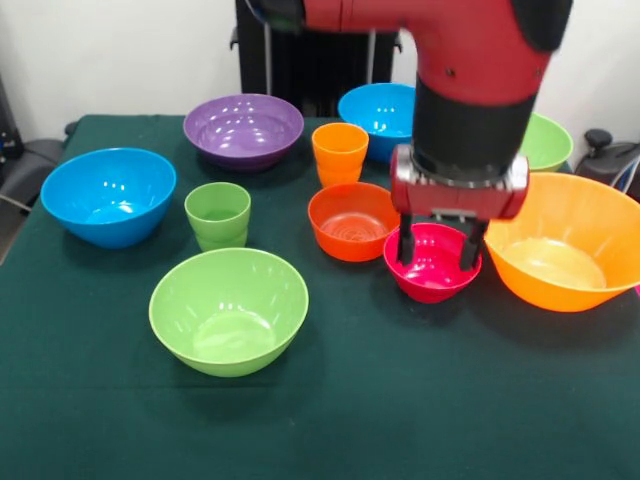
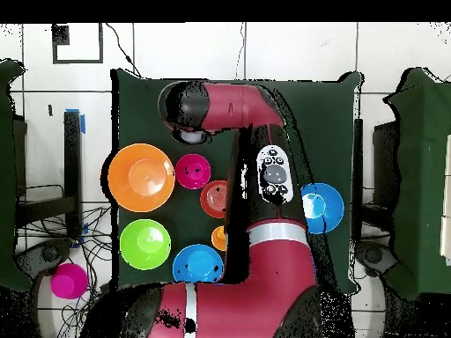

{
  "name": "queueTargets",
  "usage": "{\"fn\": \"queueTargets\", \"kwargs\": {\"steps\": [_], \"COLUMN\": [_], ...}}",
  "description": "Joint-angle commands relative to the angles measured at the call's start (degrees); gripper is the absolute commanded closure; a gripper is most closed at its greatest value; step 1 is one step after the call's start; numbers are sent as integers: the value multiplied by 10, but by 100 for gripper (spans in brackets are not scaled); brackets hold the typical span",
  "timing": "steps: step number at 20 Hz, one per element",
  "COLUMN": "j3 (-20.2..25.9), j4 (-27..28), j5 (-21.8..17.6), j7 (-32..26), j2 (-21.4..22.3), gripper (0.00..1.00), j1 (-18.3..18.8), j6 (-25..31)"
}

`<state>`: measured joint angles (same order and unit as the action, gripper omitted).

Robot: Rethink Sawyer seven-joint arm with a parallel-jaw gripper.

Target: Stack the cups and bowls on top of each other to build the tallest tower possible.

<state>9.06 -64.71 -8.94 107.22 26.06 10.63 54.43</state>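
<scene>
My gripper (image 1: 437, 248) hangs open high above the table, nearer the front camera than the small magenta bowl (image 1: 430, 285). The small orange-red bowl (image 1: 350, 222) sits just left of it and the large orange bowl (image 1: 565, 245) just right. Behind the orange-red bowl stands the orange cup (image 1: 340, 152). The light green cup (image 1: 217, 214) is upright between a blue bowl (image 1: 108, 195) and a light green bowl (image 1: 228, 308). From overhead, the arm hides the gripper; the magenta bowl (image 2: 193, 171) shows beside the orange bowl (image 2: 141, 177).
A purple bowl (image 1: 243, 128), a second blue bowl (image 1: 378, 115) and a second light green bowl (image 1: 548, 142) line the far side of the green-covered table (image 1: 400, 400). A magenta round thing (image 2: 68, 281) lies off the table.
</scene>
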Motion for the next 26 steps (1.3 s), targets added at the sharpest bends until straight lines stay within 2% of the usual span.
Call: {"fn": "queueTargets", "kwargs": {"steps": [1,6,7,15,21,26], "j3": [54,42,43,58,51,31], "j4": [-161,-221,-205,-323,-404,-436], "j5": [-42,-66,-69,-87,-106,-120], "j7": [-158,-130,-126,-84,-27,3], "j2": [77,105,96,131,146,154], "gripper": [0,0,0,0,0,0], "j1": [29,36,32,38,18,3], "j6": [-8,-55,-48,-143,-235,-280]}}
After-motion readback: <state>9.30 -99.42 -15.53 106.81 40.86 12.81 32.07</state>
